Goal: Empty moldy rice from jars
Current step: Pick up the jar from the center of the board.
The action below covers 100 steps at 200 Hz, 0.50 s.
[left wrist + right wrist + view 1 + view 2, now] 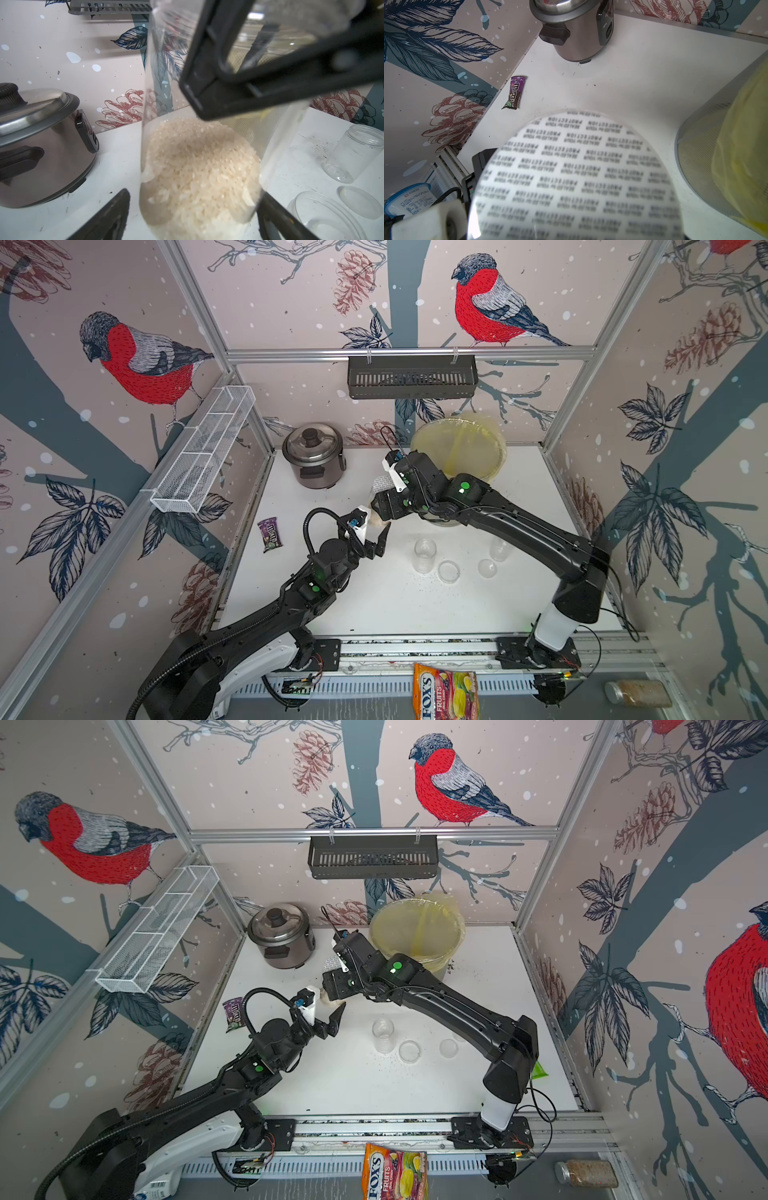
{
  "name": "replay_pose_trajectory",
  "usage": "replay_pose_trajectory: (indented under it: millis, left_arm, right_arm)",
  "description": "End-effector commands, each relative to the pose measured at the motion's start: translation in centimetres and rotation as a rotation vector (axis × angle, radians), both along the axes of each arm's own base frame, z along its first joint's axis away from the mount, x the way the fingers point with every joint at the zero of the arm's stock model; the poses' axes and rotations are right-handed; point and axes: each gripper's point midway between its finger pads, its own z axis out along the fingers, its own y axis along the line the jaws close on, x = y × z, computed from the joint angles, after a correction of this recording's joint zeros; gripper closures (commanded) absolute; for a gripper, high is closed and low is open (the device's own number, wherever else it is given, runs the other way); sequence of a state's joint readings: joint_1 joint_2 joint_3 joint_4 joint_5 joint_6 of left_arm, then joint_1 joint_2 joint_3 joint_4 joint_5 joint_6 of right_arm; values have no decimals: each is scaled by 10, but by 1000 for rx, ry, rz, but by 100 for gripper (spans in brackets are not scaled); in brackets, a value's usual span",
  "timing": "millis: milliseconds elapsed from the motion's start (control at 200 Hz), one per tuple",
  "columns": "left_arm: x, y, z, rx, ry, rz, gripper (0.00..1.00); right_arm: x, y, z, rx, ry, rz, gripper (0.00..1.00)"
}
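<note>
Far left: candy packet [270,535] and rice cooker [313,456], both out of play. Left gripper [374,534] has its jaws wide, straddling the lower half of the only jar [164,62] holding rice, mid-scene. One finger [110,212] looks clear of the wall, so I read it as not clamping. The rice [199,170] sits in the jar's bottom, long axis roughly upright. Right gripper [378,497] is on top, closed around the jar just below the dotted lid [575,176] — can't tell whether the lid is seated or loose. Further right: two empty jars [424,553] [500,549] and two loose lids [449,570] [487,568]. Key relation: the bin [693,166] lies far-right of the jar, just behind the right wrist — the right arm is nearer it.
</note>
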<state>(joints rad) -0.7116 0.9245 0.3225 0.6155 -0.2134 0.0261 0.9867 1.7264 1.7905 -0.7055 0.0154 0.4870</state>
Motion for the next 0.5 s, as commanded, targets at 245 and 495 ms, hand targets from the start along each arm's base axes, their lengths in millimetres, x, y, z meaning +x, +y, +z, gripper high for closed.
replay_pose_trajectory:
  millis: [245,495]
  left_arm:
    - [-3,-1,31,-57,-103,-17,8]
    - [-9,5,50,-110,-166,-10,8]
  right_arm:
    - [-19,12,24,105,12,57,28]
    - [-23,11,22,102,20,60,28]
